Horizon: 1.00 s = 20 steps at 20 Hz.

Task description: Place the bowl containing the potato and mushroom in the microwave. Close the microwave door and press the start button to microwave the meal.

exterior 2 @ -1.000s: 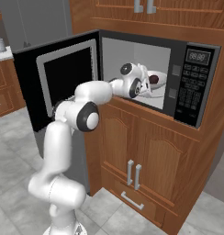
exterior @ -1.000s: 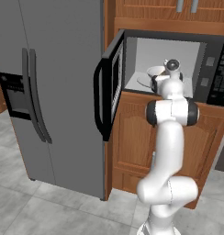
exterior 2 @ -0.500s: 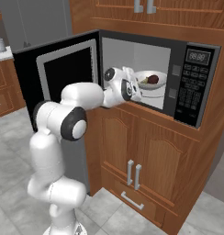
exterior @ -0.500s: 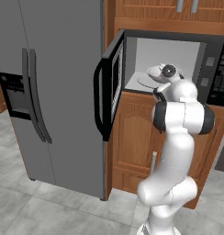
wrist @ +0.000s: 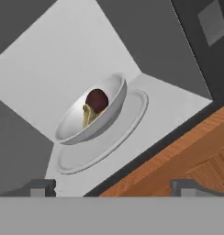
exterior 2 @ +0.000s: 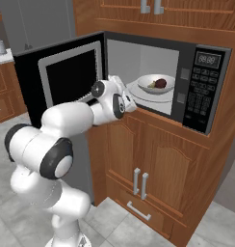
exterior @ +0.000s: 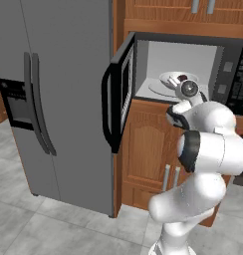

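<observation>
Bowl, shallow, wide, glossy and white, sits on the round glass turntable inside the black built-in microwave with its light grey interior. In the bowl lie the small round dark reddish-brown mushroom and, touching it, the lumpy yellowish-tan potato. The black-framed microwave door, with its dark window, stands swung wide open to the left; its curved black bar handle shows in the left base view. The button panel is on the microwave's right side.

The white arm's tool is just outside the microwave mouth, above the brown wooden cabinet front, apart from the bowl. Its two dark fingertips stand spread wide with nothing between them. A tall grey refrigerator stands left of the cabinets.
</observation>
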Available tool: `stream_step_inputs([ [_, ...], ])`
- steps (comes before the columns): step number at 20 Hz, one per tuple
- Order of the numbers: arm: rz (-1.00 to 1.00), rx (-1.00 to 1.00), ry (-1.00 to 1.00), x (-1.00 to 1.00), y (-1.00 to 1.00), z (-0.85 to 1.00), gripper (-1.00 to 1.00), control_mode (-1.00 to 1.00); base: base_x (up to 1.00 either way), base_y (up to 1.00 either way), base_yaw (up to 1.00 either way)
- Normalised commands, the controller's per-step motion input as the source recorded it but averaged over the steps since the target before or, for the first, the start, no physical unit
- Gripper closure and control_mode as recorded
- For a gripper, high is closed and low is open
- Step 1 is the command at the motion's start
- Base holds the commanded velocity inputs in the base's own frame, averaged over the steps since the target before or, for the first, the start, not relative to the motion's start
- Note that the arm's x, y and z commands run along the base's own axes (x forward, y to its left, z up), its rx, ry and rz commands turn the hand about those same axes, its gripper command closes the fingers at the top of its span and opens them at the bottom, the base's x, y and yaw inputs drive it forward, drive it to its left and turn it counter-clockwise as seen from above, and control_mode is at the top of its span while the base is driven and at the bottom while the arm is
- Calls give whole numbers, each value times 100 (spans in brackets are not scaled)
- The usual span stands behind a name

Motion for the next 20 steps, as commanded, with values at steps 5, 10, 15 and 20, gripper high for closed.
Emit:
stream_step_inputs([
  [5,44,-30,18,-100,16,60,-100,-100,0,0,0],
  [10,44,-49,16,-100,21,87,-100,-100,0,0,0],
  [15,45,-56,18,-100,25,82,-100,-100,0,0,0],
  [20,31,-57,23,-95,60,28,-100,-100,0,0,0],
])
